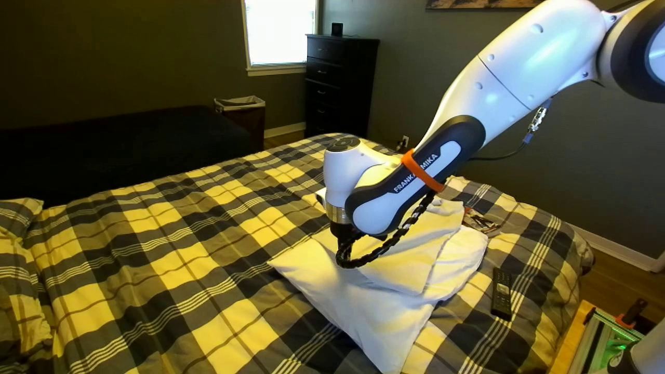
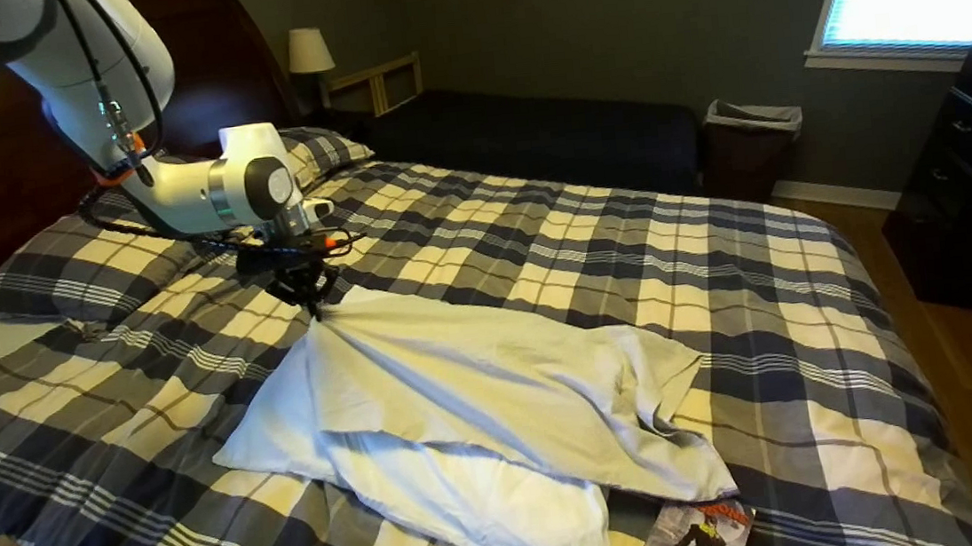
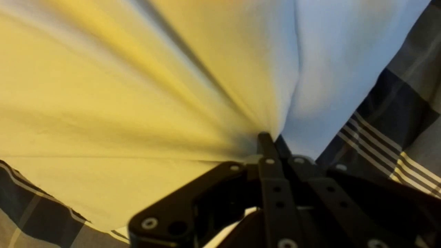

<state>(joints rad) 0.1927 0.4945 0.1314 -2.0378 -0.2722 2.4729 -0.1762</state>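
Okay, biggest first: plaid bed [image 1: 130, 249] fills much of both exterior views, with the robot arm [image 1: 535, 62] reaching in over it. Dark dresser [image 1: 340, 85] stands at the back, well apart from the action; hamper [image 2: 747, 154] sits past the bed, plaid pillow [image 2: 93, 266] at one end.

White cloth [image 2: 478, 372] is what I'm working. It lies on the bed in what look like two layers, the upper one gathered at one end and rumpled, partly turned over, at the other. Lower layer [image 2: 463, 498] sticks out along one side; same piece or a separate one, I can't tell.

Gripper [image 3: 273, 140] is closed, pinching a bunch of cloth from the top side. In the wrist view creases fan out from that spot, and in an exterior view the cloth rises to a peak there. How high above the bed, I can't tell.

Progress, my call: the grab is done and the hold looks secure, cloth taut close by. Left: it isn't let go, the layers don't line up, the rumpled end isn't flat. Reads as partway to me.

Smaller stuff: magazine [image 2: 699, 542] lies at the rumpled end, its edge meeting the cloth, maybe tucked slightly under. Remote [image 1: 502, 293] lies near the cloth, strip of bed between, not touching. Smallest, my fingertips [image 3: 265, 141]: nearly together, cloth caught between; how much is hidden.
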